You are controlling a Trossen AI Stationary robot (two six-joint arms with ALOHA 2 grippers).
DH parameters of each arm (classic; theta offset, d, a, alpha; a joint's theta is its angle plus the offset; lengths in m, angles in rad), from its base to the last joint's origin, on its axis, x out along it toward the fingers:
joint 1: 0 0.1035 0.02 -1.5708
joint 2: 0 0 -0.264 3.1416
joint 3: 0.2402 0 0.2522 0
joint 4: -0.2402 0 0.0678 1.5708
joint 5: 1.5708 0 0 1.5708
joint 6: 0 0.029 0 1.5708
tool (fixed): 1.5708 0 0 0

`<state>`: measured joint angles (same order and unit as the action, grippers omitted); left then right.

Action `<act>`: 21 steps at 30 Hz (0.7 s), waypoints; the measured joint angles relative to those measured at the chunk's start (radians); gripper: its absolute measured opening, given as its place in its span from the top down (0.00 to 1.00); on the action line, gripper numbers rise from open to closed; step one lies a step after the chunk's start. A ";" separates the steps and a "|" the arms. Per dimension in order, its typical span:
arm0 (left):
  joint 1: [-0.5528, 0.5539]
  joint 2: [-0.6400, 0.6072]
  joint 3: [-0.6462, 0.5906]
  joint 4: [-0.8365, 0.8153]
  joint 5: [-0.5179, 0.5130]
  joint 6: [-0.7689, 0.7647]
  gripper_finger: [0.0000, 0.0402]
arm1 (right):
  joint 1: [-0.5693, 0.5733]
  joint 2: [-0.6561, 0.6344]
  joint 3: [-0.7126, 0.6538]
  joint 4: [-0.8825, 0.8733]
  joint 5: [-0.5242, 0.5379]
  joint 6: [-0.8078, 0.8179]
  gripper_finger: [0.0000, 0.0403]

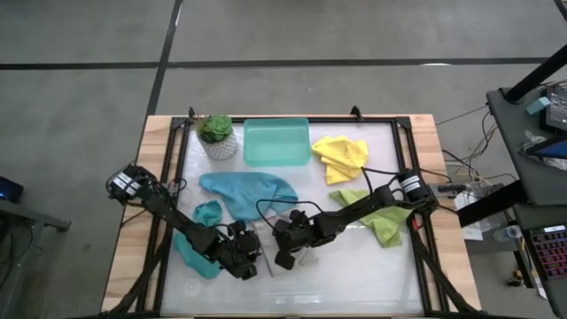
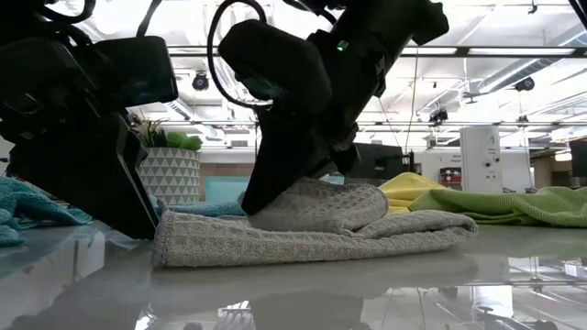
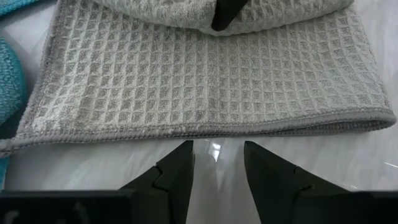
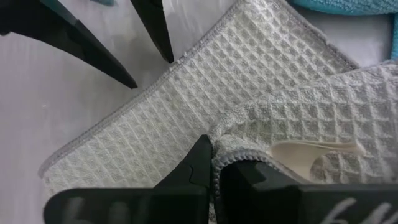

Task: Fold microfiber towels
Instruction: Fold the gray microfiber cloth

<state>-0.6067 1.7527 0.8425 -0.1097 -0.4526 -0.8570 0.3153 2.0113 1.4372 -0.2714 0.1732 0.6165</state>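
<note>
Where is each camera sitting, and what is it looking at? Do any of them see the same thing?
High view: above the table, looking straight down; both arms show, meeting over the grey towel.
Low view: table height, looking level across; both end effectors loom large.
Left wrist view: on the left arm, facing the towel's edge; left end effector open, empty.
Right wrist view: on the right arm; right end effector shut on a fold.
All share the grey towel.

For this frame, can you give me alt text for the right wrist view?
The right gripper pinches a folded-over edge of the light grey towel on the white table. The left gripper's open fingers point at the towel's edge, and a teal-blue towel lies beyond.
</note>
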 joint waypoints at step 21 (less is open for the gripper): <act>0.001 0.000 0.000 0.000 0.000 0.000 0.68 | 0.003 0.000 0.004 0.017 -0.024 0.058 0.72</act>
<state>-0.6060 1.7528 0.8421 -0.1101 -0.4530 -0.8570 0.3180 2.0113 1.4408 -0.2541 0.1495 0.6742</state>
